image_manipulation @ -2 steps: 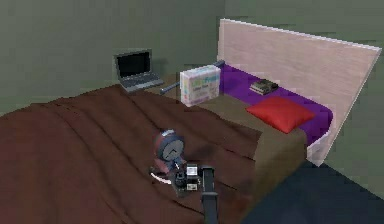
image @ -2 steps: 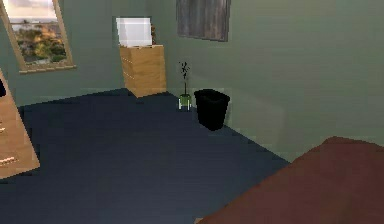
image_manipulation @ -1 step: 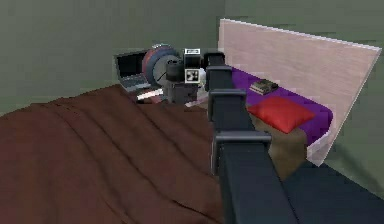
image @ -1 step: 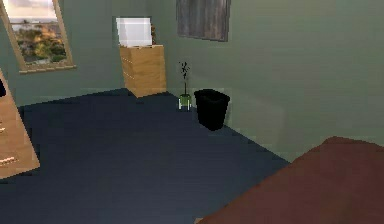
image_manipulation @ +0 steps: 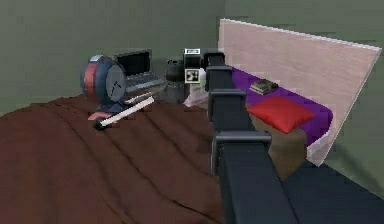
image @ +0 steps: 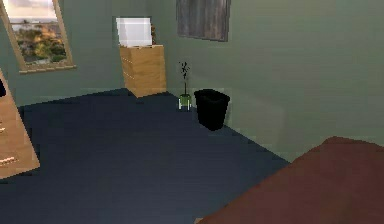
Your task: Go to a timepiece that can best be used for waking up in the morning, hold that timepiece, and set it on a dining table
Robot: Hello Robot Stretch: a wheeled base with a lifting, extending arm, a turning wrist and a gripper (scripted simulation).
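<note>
A round blue and red alarm clock point(image_manipulation: 103, 80) stands upright on a wide brown surface point(image_manipulation: 90, 170) at the arm side view's left. The dark arm point(image_manipulation: 235, 130) rises from the bottom edge to two white marker squares point(image_manipulation: 193, 58). Left of them is the gripper point(image_manipulation: 173, 80), to the right of the clock, with a dark laptop point(image_manipulation: 135, 68) standing between and behind them. I cannot tell whether the gripper holds anything, since things lie on the surface at and behind it.
A pale stick point(image_manipulation: 125, 112) and a small red thing point(image_manipulation: 100, 125) lie by the clock. Beyond are a purple bed point(image_manipulation: 300, 100), a red pillow point(image_manipulation: 285, 115) and a book point(image_manipulation: 263, 87). The forward view has blue floor point(image: 120, 150), a black bin point(image: 212, 108), a plant point(image: 185, 88) and dressers point(image: 143, 68).
</note>
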